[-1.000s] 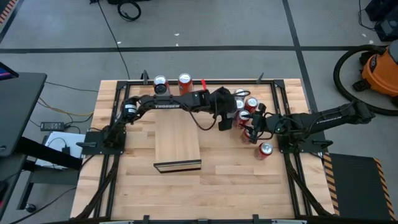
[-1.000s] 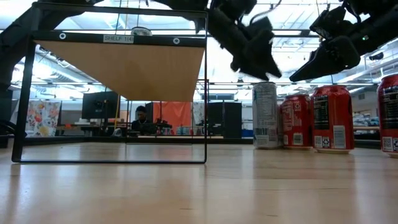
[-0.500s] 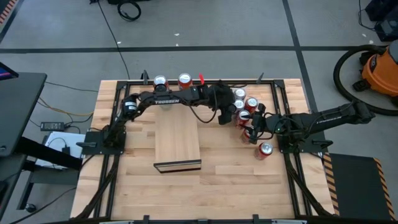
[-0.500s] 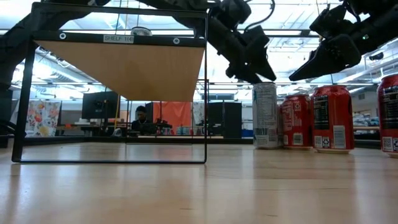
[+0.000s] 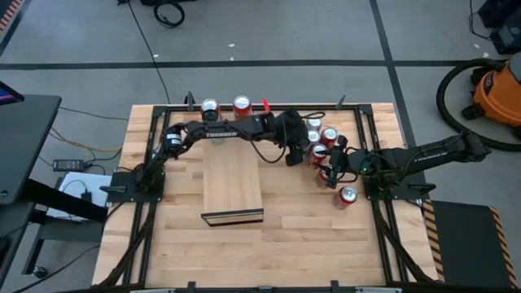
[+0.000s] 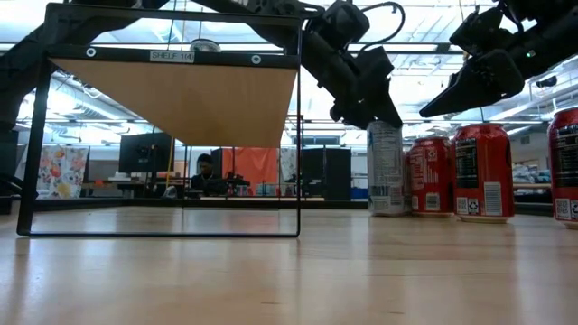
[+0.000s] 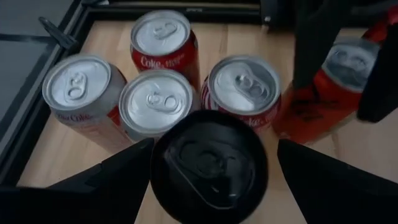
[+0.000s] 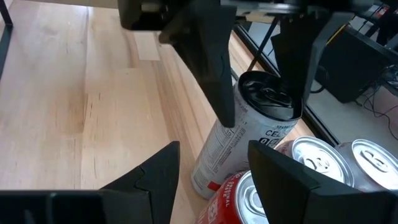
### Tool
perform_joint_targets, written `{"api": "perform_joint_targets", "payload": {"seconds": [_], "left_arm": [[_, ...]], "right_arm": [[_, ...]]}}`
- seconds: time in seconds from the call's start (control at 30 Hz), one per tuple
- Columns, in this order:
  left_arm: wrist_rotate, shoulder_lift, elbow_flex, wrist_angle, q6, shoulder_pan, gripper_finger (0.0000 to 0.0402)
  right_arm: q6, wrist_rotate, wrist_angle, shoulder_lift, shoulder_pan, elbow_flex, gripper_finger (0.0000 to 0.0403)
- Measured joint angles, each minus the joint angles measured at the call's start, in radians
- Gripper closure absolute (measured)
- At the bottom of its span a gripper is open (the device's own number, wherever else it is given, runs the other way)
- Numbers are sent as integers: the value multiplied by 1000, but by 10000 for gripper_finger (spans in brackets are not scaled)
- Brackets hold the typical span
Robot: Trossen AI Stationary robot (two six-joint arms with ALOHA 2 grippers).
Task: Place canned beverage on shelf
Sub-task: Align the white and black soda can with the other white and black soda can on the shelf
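Your left gripper (image 7: pixel 208 163) stood spread around the tall white can (image 6: pixel 386 168), not yet pinching; the shelf (image 5: pixel 232 181) held two cans.

The right gripper (image 8: pixel 208 163) hung half-spread, empty, beside it.

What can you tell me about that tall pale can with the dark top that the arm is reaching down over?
The tall can is slim, white with small print and a dark lid with a pull tab. It stands upright on the wooden table, at the edge of a cluster of red cans. The left gripper hangs open over its top, a finger on either side.
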Motion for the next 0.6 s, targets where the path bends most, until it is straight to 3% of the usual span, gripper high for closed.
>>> {"api": "perform_joint_targets", "payload": {"seconds": [0.3, 0.6], "left_arm": [[-35, 0, 0, 3, 16, -2, 150], [-36, -80, 21, -122, 44, -2, 151]], "right_arm": [[0, 0, 1, 0, 0, 0, 203], [0, 0, -3, 0, 0, 0, 203]]}}
